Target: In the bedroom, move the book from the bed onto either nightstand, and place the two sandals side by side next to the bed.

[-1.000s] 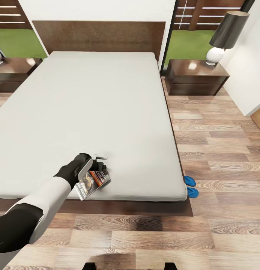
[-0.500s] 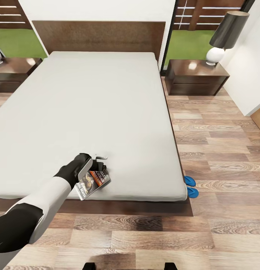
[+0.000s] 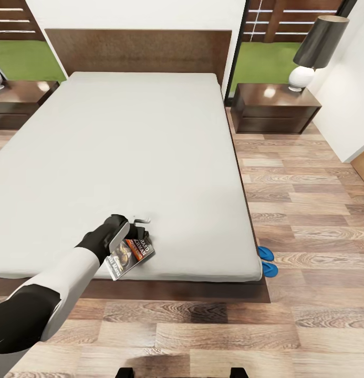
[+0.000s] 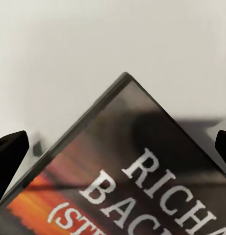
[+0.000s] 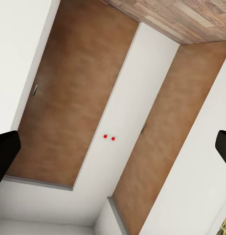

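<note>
Up close, white lettering on book (image 4: 142, 181).

I get even, bright daylight on the bed (image 3: 129, 147); glare spots shine on each nightstand (image 3: 273, 107), and the book (image 4: 127, 181) reads blurry up close.
</note>
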Available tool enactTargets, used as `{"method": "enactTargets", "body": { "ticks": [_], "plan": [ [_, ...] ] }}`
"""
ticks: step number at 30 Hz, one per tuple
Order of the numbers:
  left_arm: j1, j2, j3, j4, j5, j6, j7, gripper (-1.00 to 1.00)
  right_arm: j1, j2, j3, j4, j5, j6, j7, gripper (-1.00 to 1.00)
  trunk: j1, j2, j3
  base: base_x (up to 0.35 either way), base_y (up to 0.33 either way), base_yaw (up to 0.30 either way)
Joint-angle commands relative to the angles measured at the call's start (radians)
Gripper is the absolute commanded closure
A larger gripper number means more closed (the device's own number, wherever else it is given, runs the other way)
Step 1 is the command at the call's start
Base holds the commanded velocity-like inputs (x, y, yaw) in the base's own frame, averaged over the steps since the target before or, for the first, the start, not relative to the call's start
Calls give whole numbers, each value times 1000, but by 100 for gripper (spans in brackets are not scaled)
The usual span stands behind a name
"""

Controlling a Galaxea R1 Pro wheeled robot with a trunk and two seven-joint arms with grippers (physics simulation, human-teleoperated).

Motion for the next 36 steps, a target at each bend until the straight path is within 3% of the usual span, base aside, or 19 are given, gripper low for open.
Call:
{"method": "enactTargets", "body": {
  "ticks": [1, 11, 36],
  "plan": [
    [0, 1, -6, 6, 33, -12, -7, -100, 0, 0, -2, -2, 10, 5, 0, -100, 1, 0, -1, 0, 0, 0],
    [-14, -1, -6, -1, 33, -47, -6, -100, 0, 0, -2, -2, 10, 4, 0, -100, 1, 0, -1, 0, 0, 0],
    [-117, -1, -4, -22, 33, -139, 0, -100, 0, 3, -2, -3, 10, 4, 0, -100, 1, 0, -1, 0, 0, 0]
  ]
}}
